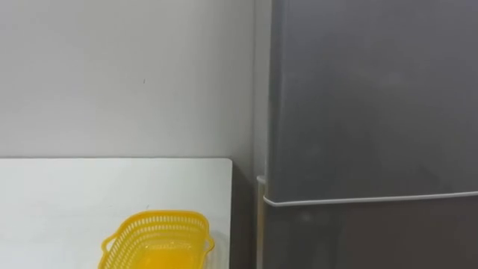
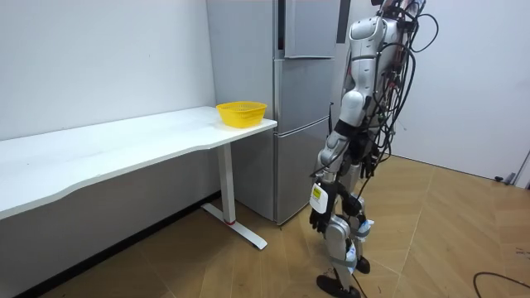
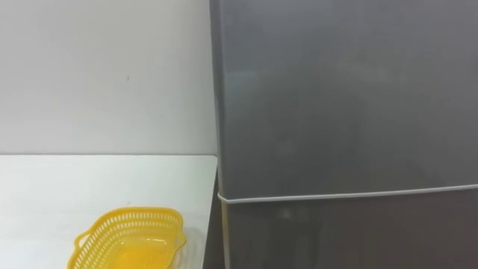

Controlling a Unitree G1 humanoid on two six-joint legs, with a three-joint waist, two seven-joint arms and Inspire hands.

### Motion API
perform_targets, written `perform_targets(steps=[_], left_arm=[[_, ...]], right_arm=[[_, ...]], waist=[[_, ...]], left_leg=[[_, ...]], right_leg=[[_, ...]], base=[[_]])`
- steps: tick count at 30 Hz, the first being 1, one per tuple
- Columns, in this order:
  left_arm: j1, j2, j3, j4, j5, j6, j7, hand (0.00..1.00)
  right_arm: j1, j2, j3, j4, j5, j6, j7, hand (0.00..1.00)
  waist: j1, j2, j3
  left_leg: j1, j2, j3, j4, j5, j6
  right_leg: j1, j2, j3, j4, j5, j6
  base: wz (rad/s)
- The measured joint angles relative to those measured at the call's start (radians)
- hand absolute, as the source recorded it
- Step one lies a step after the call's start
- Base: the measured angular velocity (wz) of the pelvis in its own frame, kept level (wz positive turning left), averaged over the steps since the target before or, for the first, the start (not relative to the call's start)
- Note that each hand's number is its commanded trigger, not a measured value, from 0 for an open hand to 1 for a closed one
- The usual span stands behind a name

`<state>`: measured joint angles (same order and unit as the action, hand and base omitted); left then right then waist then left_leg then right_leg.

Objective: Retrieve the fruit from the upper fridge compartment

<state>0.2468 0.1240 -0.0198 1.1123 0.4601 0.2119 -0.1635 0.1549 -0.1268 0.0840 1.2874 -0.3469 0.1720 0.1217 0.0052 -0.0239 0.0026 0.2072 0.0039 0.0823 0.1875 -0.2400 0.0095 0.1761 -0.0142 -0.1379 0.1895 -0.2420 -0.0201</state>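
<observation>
- Two fridge doors, both shut in the eye views: upper door above lower door, parted by a pale seam.
- Standing upright just before the fridge in the room view, off the right end of the white surface.
- Left hand hanging low by the thigh, well apart from both doors; too small there to tell whether released or clenched.
- Yellow basket near the right edge of the surface, apparently empty, its near end cut off by the lower border.
- Step in hand, as judged: the approach, with the opening not yet begun.
- Next move, as judged: raising a hand to the free edge or handle of the upper door, then pulling it open with room left for the swing.
- Task's thing: hidden, presumably behind the shut upper door; kind unknown.
- Hard to make out: any handle and the hinge side; top and right side of the upper door cut off in the eye views.
</observation>
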Motion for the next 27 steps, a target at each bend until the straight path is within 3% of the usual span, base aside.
perform_targets(steps=[11,17,21,25,27], left_arm=[[0.008,0.000,0.090,0.011,-0.218,0.000,0.083,0.00],[0.007,0.011,0.145,0.005,-0.369,-0.002,0.156,0.00],[0.006,0.012,0.228,-0.054,-0.503,-0.004,0.231,0.00],[-0.006,0.014,0.328,-0.165,-0.685,-0.089,0.314,0.00],[-0.016,0.014,0.363,-0.197,-0.700,-0.107,0.345,0.00]], right_arm=[[0.002,0.000,-0.003,0.013,0.025,0.004,0.000,0.00],[-0.002,-0.007,-0.069,0.001,0.024,-0.004,-0.002,0.00],[-0.015,-0.019,-0.072,0.001,0.028,-0.015,-0.014,0.00],[-0.015,-0.044,-0.153,-0.007,0.026,-0.047,-0.043,0.00],[-0.010,-0.045,-0.182,-0.014,0.023,-0.051,-0.057,0.00]], waist=[[-0.001,0.004,0.0007],[0.001,0.010,0.0012],[0.002,0.019,0.0002],[0.005,0.041,0.0001],[0.003,0.049,0.0007]], left_leg=[[0.012,0.000,0.000,-0.001,0.000,0.000],[0.005,0.000,-0.002,0.004,0.000,0.000],[-0.007,0.000,-0.002,0.008,0.000,0.000],[-0.003,0.001,-0.003,-0.001,0.000,0.000],[-0.002,0.001,-0.003,-0.004,0.000,0.000]], right_leg=[[0.018,-0.001,-0.002,-0.002,0.000,-0.001],[0.013,-0.001,-0.003,0.000,0.000,-0.001],[0.004,-0.002,-0.009,0.000,0.003,-0.001],[0.005,-0.001,-0.013,0.000,0.007,-0.002],[0.002,-0.001,-0.011,0.001,0.007,-0.002]], base=[[0.00],[0.02],[0.04],[-0.01],[0.00]])
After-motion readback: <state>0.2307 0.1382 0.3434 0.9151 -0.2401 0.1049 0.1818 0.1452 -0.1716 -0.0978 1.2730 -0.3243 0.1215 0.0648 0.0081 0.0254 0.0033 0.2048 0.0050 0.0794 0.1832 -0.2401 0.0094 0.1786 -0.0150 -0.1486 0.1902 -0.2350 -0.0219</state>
